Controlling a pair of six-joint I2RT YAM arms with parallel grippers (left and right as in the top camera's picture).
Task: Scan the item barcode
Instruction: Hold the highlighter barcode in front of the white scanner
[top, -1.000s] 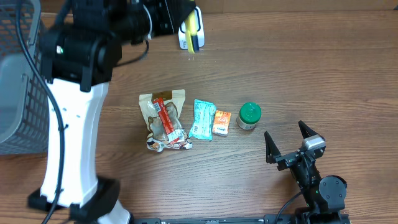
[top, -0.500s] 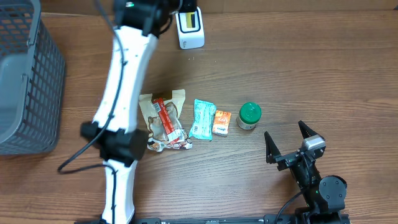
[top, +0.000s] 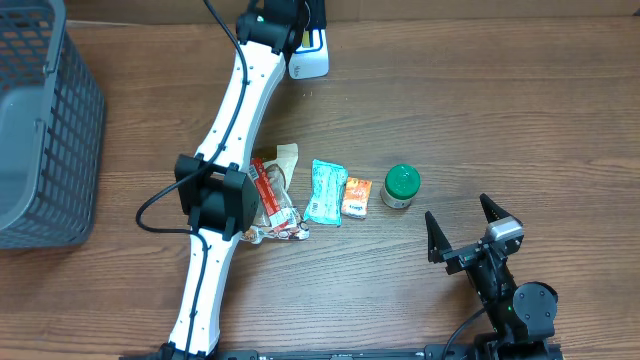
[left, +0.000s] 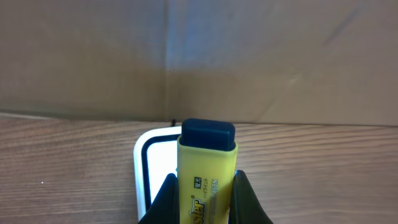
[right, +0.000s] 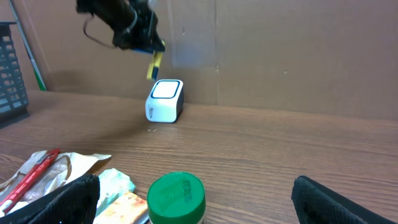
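**One highlighter at the scanner, four items waiting**

My left arm is stretched to the far edge of the wooden table (top: 500, 120). The left gripper (left: 206, 202) pinches a yellow plastic highlighter with a dark blue cap (left: 206, 162), cap pointing away from the wrist. From the right wrist view the pen hangs just above the small white box scanner with a black-framed window (right: 165, 99), apart from it and a little tilted. I judge this to be the presentation step: the item is lifted and sits over the reader.

Printed lettering shows on the side of the barrel facing my wrist camera, but I cannot make out a barcode, so it may be on another side. The next move probably calls for rolling the pen or lowering it until the code faces the window squarely, without knocking the scanner.

My right gripper (top: 457, 208) rests near the front right corner, jaws spread wide and holding nothing.

At the table's left edge stands a grey plastic mesh basket (top: 70, 130). I see nothing inside it, though part of it runs out of frame. Mid-table lie a brown and red snack packet (top: 272, 195), partly under my arm, a teal foil wrapper (top: 324, 191), a small orange packet (top: 357, 196) and a small jar with a green lid (top: 401, 183).
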